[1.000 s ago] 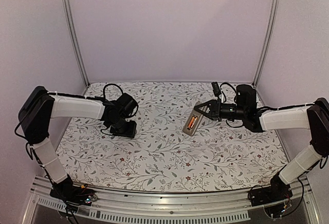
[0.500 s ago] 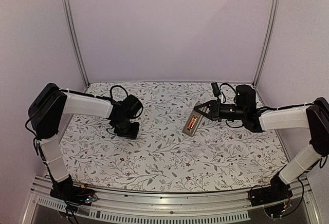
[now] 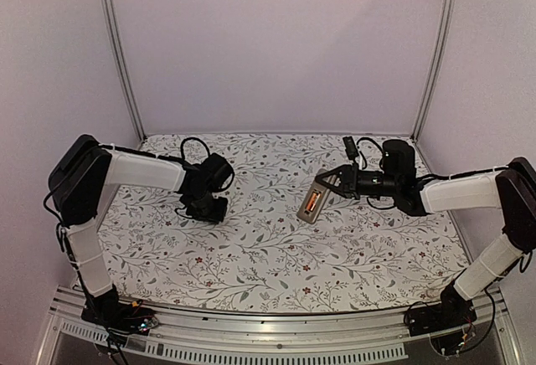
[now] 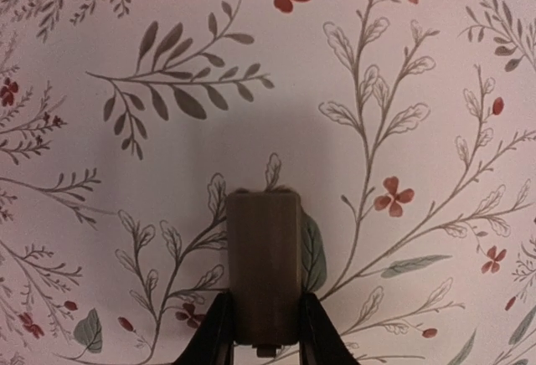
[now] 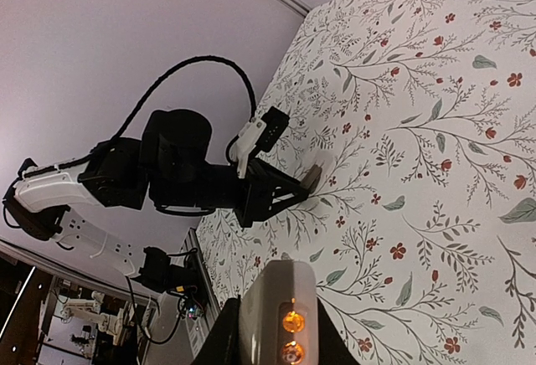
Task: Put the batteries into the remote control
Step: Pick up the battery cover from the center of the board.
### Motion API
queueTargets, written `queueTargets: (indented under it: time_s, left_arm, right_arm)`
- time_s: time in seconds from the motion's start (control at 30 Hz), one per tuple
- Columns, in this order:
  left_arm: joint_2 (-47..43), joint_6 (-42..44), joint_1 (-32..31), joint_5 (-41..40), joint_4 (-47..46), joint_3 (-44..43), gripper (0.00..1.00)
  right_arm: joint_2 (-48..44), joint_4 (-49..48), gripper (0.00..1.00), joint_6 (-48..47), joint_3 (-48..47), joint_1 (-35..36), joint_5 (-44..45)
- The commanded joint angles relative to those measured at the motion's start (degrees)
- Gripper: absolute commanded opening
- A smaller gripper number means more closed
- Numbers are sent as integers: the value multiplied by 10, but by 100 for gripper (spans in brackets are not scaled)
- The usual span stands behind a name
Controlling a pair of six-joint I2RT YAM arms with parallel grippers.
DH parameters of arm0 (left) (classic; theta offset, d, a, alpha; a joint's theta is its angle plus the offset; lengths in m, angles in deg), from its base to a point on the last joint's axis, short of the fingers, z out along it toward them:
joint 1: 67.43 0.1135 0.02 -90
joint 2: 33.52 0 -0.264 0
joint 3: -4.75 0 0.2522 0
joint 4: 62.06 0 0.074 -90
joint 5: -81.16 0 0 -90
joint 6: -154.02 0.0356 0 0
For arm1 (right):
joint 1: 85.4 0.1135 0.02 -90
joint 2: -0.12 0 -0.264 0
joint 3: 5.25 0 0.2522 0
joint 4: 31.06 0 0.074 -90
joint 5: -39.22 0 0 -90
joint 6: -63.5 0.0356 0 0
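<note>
From the top external view, the right gripper [image 3: 327, 182] is clamped on one end of the remote control [image 3: 305, 213]. The remote is tilted over the floral surface [image 3: 276, 256], and orange batteries [image 3: 311, 200] sit in its open back. The left gripper [image 3: 209, 210] is down at the surface, well to the left of the remote.

The left wrist view shows that gripper pinching a flat grey-brown piece [image 4: 264, 264] between its fingers [image 4: 214, 336].

In the right wrist view, two glowing battery ends show in the remote, with the left arm [image 5: 180, 168] beyond it.
</note>
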Motion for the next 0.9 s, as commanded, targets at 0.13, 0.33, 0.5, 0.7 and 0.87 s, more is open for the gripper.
queueTargets:
  time_s: [0.13, 0.33, 0.5, 0.7, 0.87]
  left_arm:
    - [-43, 38, -12, 13, 7, -6, 17]
    - [-106, 93, -82, 42, 12, -28, 17]
    - [-128, 132, -145, 65, 23, -71, 18]
    - [-109, 155, -201, 72, 42, -145, 18]
    - [-65, 169, -231, 66, 63, -196, 19]
  right_arm:
    - [20, -27, 0, 13, 2, -4, -4]
    - [38, -60, 0, 47, 8, -4, 5]
    - [53, -64, 0, 75, 10, -2, 27]
    - [57, -93, 0, 94, 29, 8, 52]
    - [68, -130, 0, 114, 34, 25, 62]
